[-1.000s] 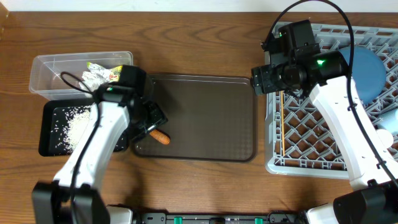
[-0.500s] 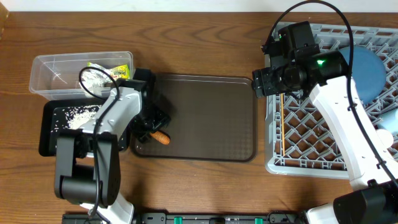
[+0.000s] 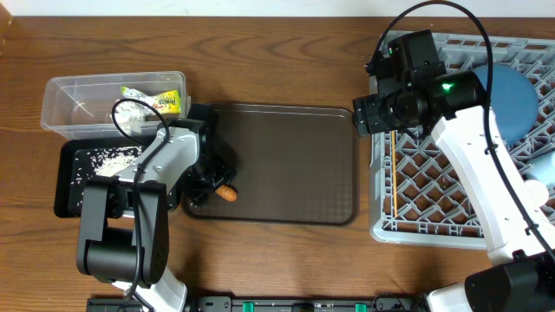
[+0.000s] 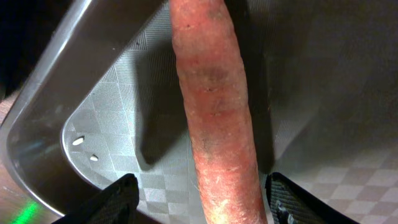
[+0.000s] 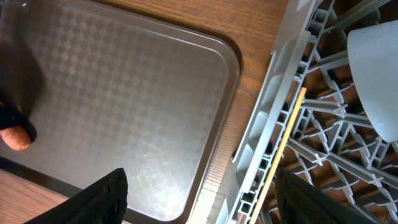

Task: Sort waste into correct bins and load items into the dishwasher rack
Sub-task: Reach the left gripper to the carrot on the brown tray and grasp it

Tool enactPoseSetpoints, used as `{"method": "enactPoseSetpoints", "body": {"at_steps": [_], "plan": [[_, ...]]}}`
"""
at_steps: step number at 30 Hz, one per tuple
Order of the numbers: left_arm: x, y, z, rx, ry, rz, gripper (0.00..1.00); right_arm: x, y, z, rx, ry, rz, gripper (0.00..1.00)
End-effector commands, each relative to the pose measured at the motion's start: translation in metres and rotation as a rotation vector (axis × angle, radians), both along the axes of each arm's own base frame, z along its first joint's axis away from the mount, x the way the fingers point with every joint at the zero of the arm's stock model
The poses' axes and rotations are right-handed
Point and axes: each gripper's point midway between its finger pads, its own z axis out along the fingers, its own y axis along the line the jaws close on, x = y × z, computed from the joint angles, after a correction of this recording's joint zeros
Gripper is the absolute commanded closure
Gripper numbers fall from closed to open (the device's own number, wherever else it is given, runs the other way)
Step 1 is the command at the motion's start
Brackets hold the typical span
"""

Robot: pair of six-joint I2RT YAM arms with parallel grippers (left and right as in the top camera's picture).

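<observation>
Carrot piece [image 3: 226, 193], small and orange, lies in the lower left corner of the dark brown serving tray [image 3: 286, 165], right at the tip of the left pincer [image 3: 214, 179], which reaches it from the upper left. The left wrist view shows what the overhead view hides. The pincer's two dark fingers [image 4: 118, 199] stand spread on either side of the carrot with tray surface visible only in the left gap, so the jaws are open and grip nothing. Two white rice grains [image 4: 78, 141] lie by the tray's rounded corner. The right pincer [image 5: 205, 199] hangs over the tray's right edge beside the grey dishwasher rack [image 3: 425, 199], fingers wide apart and empty. Its wrist view shows the wooden chopsticks [image 5: 283, 143] lying along the rack's left side and a white bowl [image 5: 379, 74] inside the rack. Only the overhead view shows the clear tub [image 3: 61, 95] holding the yellow-green wrapper [image 3: 165, 101] at the upper left of the desk [image 3: 260, 52], the black tray [image 3: 59, 186] with loose rice [image 3: 108, 158] just below it, and the blue dish [image 3: 512, 104] at the rack's upper right.
</observation>
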Motion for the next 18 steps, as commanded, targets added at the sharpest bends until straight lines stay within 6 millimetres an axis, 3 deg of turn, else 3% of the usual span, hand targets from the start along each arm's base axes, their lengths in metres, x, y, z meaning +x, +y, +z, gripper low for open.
{"method": "enactPoseSetpoints", "body": {"at_steps": [1,4,9,18], "plan": [[-0.0039,0.0038,-0.0052,0.022,0.018,0.001,0.38,0.0001,0.0020,-0.0006,-0.016,-0.005,0.021,0.25],[-0.0040,0.0036,-0.0051,0.019,0.017,-0.021,0.53,0.0001,0.0021,-0.0006,-0.015,-0.005,0.021,0.27],[-0.0055,0.0038,-0.0049,0.019,0.023,-0.024,0.62,-0.0001,0.0021,-0.0006,-0.016,-0.005,0.021,0.27],[-0.0050,0.0036,0.0009,-0.004,0.000,-0.163,0.65,0.0000,0.0019,-0.0006,-0.016,-0.005,0.020,0.28]]}}
